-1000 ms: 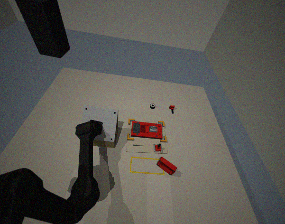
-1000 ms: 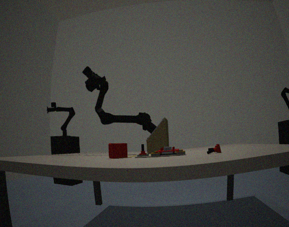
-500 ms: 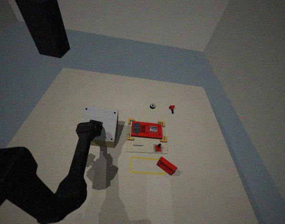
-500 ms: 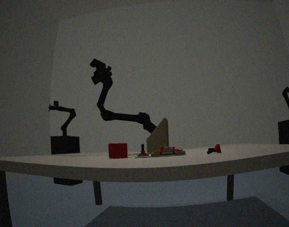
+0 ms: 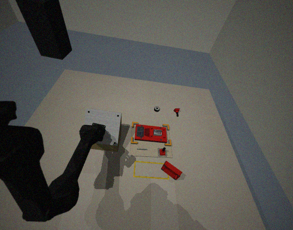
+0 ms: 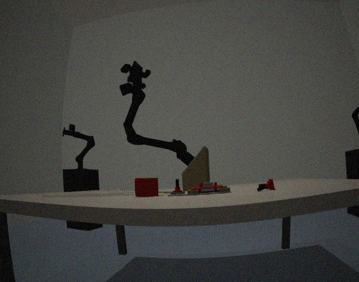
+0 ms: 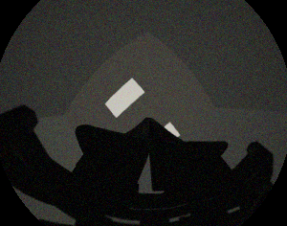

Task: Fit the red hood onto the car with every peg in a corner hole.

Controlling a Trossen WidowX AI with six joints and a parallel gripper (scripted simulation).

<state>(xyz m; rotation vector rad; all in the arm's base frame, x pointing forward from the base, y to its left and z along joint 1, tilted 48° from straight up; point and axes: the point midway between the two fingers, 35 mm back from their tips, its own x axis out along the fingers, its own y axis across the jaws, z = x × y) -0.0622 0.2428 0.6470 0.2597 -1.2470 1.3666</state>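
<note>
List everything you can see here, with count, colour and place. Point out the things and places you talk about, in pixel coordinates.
table (image 5: pixel 203 148) (image 6: pixel 173 215): one, pale, under the parts
car chassis (image 5: pixel 146 132) (image 6: pixel 198 189): one, red, between brackets
engine block (image 5: pixel 157 132) (image 6: pixel 208 184): one, grey, on chassis
corner brackets (image 5: pixel 132 140): four, orange, around chassis
hood (image 5: pixel 171 170) (image 6: pixel 146 187): one, red, at outline's corner
outline (image 5: pixel 134 169): one, yellow, on table
wheel (image 5: pixel 155 108): one, black and pale, beyond chassis
loose piece (image 5: pixel 176 110) (image 6: pixel 270 184): one, red and black, near wheel
posted piece (image 5: pixel 162 152) (image 6: pixel 177 183): one, red and black, beside chassis
rod (image 5: pixel 142 149): one, grey, beside posted piece
slanted block (image 5: pixel 104 118) (image 6: pixel 199 172): one, pale, under arm
distant arms (image 6: pixel 89 144): two, black, background
bright panels (image 7: pixel 124 98): two, white, wrist view
arm (image 5: pixel 77 160) (image 6: pixel 132 115): one, black, raised
claw (image 6: pixel 135 63) (image 7: pixel 147 121): one, black, shut, arm's end
</note>
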